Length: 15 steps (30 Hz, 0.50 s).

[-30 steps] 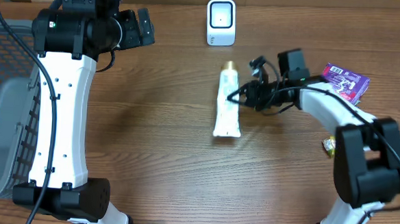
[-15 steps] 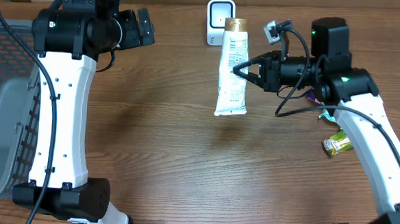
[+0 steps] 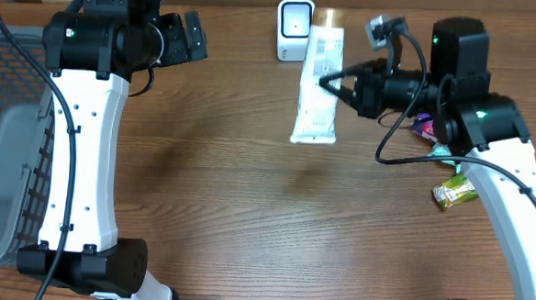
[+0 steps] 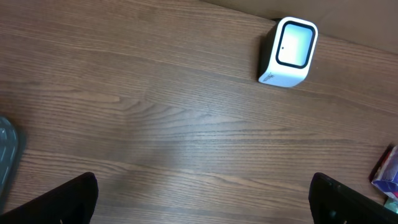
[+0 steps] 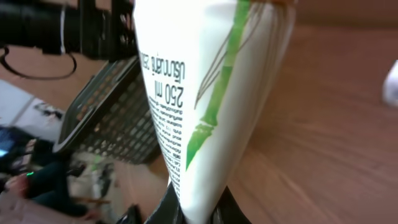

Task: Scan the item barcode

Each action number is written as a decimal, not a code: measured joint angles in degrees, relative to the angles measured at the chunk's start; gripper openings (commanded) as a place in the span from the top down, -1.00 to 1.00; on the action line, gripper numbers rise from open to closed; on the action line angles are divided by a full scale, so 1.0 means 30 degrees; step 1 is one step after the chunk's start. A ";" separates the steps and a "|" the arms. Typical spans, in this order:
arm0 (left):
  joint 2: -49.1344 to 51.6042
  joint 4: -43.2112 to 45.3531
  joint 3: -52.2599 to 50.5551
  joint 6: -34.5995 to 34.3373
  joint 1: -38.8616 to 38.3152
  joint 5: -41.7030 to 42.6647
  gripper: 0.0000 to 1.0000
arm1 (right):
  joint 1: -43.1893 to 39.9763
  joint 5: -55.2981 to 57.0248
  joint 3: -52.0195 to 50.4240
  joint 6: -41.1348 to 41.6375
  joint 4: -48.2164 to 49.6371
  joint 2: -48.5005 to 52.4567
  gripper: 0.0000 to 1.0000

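Observation:
The item is a white tube (image 3: 317, 88) with green bamboo print and small black text (image 5: 205, 93). My right gripper (image 3: 331, 83) is shut on the tube's edge and holds it above the table, just right of the white scanner (image 3: 295, 29) at the back. In the right wrist view the tube rises from between the jaws (image 5: 196, 211) and fills the frame. I cannot make out a barcode. My left gripper (image 3: 193, 38) hangs open at the back left with nothing between its fingers (image 4: 81, 193). The scanner (image 4: 289, 51) shows in its view, far ahead.
A dark mesh basket (image 3: 1, 154) stands at the left edge, and shows behind the tube (image 5: 112, 112). A purple packet (image 3: 425, 129) lies partly under the right arm, and a gold packet (image 3: 454, 192) lies nearer the front right.
The right gripper has lifted the tube off the table and carried it back toward the scanner. The left arm has not moved.

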 measured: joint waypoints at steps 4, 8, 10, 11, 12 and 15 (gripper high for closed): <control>0.0000 0.0000 0.0000 0.0000 0.0000 -0.0007 -0.99 | 0.0962 0.1953 0.2616 -0.0503 -0.0845 0.0000 0.93; 0.0000 0.0000 0.0000 0.0000 0.0000 0.0000 -0.99 | 0.2463 0.5034 0.4102 -0.1523 -0.1071 -0.0168 0.93; 0.0000 0.0000 0.0000 0.0000 0.0000 -0.0007 -1.00 | 0.3526 0.8153 0.4153 -0.2113 -0.1013 -0.0284 0.93; 0.0000 0.0007 0.0000 0.0000 0.0000 0.0000 -0.99 | 0.4211 1.0142 0.4153 -0.2441 -0.0867 -0.0233 0.93; 0.0000 0.0000 0.0000 0.0000 0.0000 0.0000 -0.99 | 0.4772 1.1839 0.4153 -0.2703 -0.0576 -0.0102 0.93; 0.0000 0.0000 0.0000 0.0000 0.0000 -0.0007 -1.00 | 0.6623 1.7668 0.4153 -0.3694 0.1151 0.0867 0.93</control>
